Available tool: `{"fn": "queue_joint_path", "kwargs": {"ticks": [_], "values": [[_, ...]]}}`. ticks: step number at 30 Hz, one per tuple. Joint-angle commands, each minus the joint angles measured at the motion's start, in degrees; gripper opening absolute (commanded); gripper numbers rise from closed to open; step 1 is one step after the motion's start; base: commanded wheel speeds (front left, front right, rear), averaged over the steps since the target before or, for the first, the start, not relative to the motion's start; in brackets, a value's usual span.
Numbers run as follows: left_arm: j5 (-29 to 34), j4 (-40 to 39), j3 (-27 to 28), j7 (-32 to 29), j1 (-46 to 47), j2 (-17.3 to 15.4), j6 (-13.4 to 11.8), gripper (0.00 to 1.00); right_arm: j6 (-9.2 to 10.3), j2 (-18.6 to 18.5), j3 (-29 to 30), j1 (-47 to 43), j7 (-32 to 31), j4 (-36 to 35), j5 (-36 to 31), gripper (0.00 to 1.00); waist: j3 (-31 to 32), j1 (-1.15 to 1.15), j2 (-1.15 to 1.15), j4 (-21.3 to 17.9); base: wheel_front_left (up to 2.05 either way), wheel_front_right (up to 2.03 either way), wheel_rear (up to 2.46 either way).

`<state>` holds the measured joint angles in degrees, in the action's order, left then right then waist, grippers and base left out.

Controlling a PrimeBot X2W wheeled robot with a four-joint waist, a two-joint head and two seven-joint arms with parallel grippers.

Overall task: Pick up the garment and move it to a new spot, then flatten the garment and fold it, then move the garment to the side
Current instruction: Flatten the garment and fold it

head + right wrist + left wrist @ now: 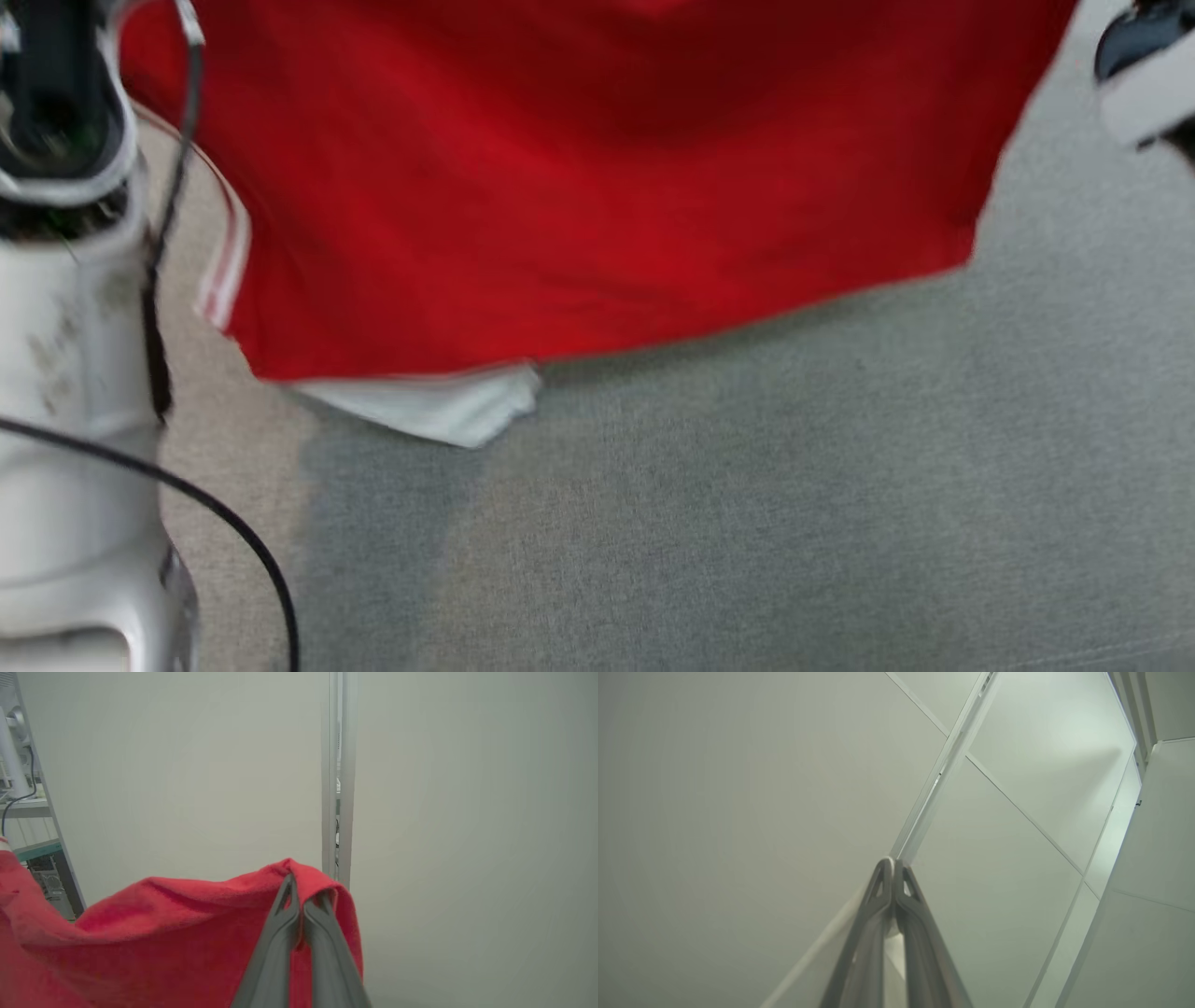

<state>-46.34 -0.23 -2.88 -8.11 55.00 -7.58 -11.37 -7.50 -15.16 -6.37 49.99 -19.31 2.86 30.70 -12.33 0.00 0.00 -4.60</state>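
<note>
- Right claw (303, 895) is clamped on a fold of the soft red cloth garment (163, 933). The two long dark fingers are pinched together and the fabric is draped over their tips.
- From that pinch in the right wrist view, the garment sags down and away to the left in a broad red sweep.
- Left claw (893, 864) is closed too, fingertips pressed together. A thin edge of white cloth is pinched between them, and the claw points at pale wall panels (738, 812).
- In the blurred head view the garment (597, 187) is spread wide across the top, with its lower hem slanting above the grey fabric-covered table (747, 513).
- A white cloth piece (429, 406) pokes out under that hem at the lower left, touching the table. White striped trim (224, 271) runs along the garment's left edge.
- The pale left forearm (75, 373) stands tall at the left side, with a thin black cable (233, 532) looping across it.
- Part of the right arm (1144, 84) shows at the top right corner, beside the garment's right edge.
- Behind the right claw, a vertical metal strip (338, 765) splits the wall.
</note>
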Motion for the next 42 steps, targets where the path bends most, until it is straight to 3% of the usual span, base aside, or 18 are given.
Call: {"fn": "queue_joint_path", "kwargs": {"ticks": [1,3,6,9,14,20,29,42], "values": [[0.7,1.9,-0.2,0.2,4.0,-0.8,1.0,0.0,0.02,-1.7,-1.1,3.6,0.6,1.5,-1.0,0.0,-8.3,0.0,0.0,-0.1,0.0,0.0,0.0],[2.4,7.5,-1.0,0.7,14.4,-2.1,2.3,0.0,0.03,-4.0,-4.8,12.3,1.2,5.7,-1.7,0.0,-14.1,0.0,0.0,0.1,0.0,0.0,0.0],[6.2,17.9,-2.9,5.7,30.8,-3.1,5.7,0.0,0.03,-4.7,-6.5,26.7,8.3,14.8,-2.5,0.0,-20.6,0.0,0.0,1.0,0.0,0.0,0.0],[6.8,23.1,-3.4,9.2,37.7,-2.1,7.9,0.0,0.04,-4.1,-5.5,33.4,15.9,21.1,-5.0,0.0,-22.7,0.0,0.0,1.1,0.0,0.0,0.0],[8.0,29.2,-5.2,13.5,41.5,-0.9,10.9,0.0,0.02,-2.7,-7.1,38.6,24.9,29.5,-8.3,0.0,-24.5,0.0,0.0,2.2,0.0,0.0,0.0],[10.7,34.6,-7.8,18.6,38.6,-1.6,14.3,0.0,0.02,-1.2,-10.2,36.8,32.5,36.9,-7.5,0.0,-26.8,0.0,0.0,2.8,0.0,0.0,0.0],[14.7,41.6,-12.4,22.4,30.5,-3.0,17.3,0.0,0.03,-1.1,-14.7,28.7,34.6,43.4,-3.7,0.0,-27.4,0.0,0.0,4.0,0.0,0.0,0.0],[24.9,43.3,-20.0,23.3,6.1,-7.6,18.6,0.0,0.03,-1.1,-20.4,11.7,34.6,46.9,3.3,0.0,-17.5,0.0,0.0,5.0,0.0,0.0,0.0]]}}
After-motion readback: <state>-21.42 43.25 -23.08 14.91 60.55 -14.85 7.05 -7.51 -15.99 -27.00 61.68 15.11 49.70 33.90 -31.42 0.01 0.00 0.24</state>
